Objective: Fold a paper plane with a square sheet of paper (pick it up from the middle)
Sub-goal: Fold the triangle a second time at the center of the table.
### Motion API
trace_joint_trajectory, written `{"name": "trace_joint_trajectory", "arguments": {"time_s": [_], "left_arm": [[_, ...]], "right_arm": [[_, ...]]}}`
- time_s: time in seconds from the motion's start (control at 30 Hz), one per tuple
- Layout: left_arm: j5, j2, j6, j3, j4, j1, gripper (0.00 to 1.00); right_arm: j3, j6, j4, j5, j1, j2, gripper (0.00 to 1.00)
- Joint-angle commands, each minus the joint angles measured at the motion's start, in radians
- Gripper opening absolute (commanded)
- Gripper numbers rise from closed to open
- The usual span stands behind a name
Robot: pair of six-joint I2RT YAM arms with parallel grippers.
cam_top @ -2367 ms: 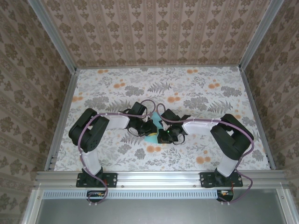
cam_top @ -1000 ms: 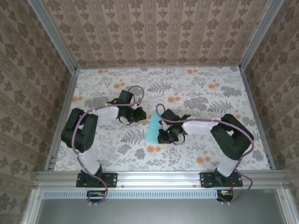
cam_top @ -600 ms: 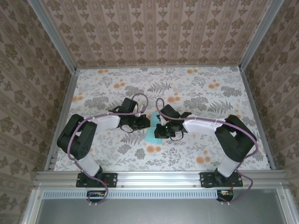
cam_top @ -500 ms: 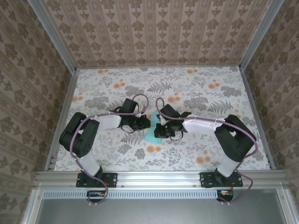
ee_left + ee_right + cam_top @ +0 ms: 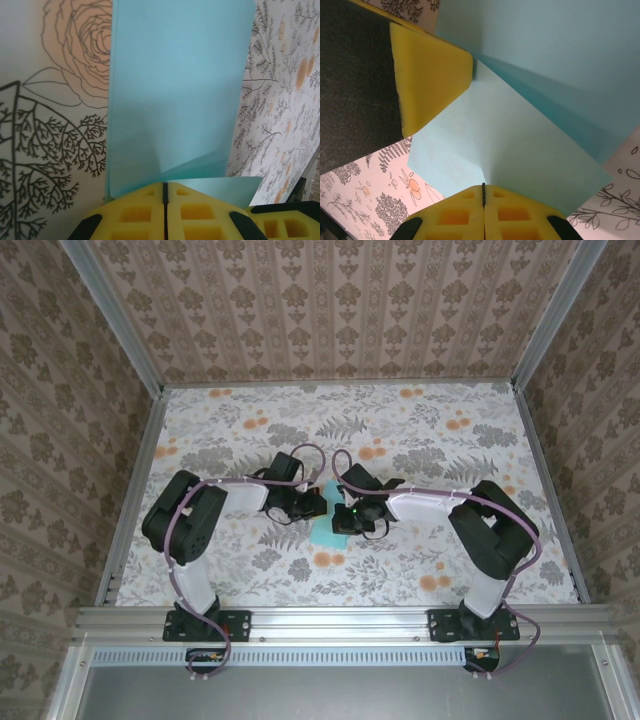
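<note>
At the middle of the floral table [image 5: 440,440], your left gripper [image 5: 316,504] reaches in from the left, its yellow pads [image 5: 135,215] pressed together and pinching one edge of the light-teal sheet of paper [image 5: 324,531]. In the left wrist view the sheet [image 5: 175,85] rises from that pinch in two layers, a folded flap splaying off to the right. The paper sits between the two grippers, partly lifted off the cloth. Your right gripper [image 5: 341,519] meets it from the right. Its jaws are likewise closed, nipping the sheet [image 5: 530,130] where a crease runs into the seam, and a left-gripper pad [image 5: 427,75] touches the paper's far edge.
</note>
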Motion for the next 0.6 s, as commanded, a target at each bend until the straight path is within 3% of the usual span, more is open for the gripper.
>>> {"name": "trace_joint_trajectory", "arguments": {"time_s": [0.0, 0.57], "left_arm": [[-0.005, 0.021, 0.001, 0.027, -0.025, -0.006, 0.07], [-0.045, 0.041, 0.004, 0.032, -0.084, -0.009, 0.07]], "right_arm": [[0.018, 0.014, -0.028, 0.020, -0.007, 0.031, 0.07], [0.092, -0.006, 0.010, -0.044, -0.007, 0.110, 0.07]]}}
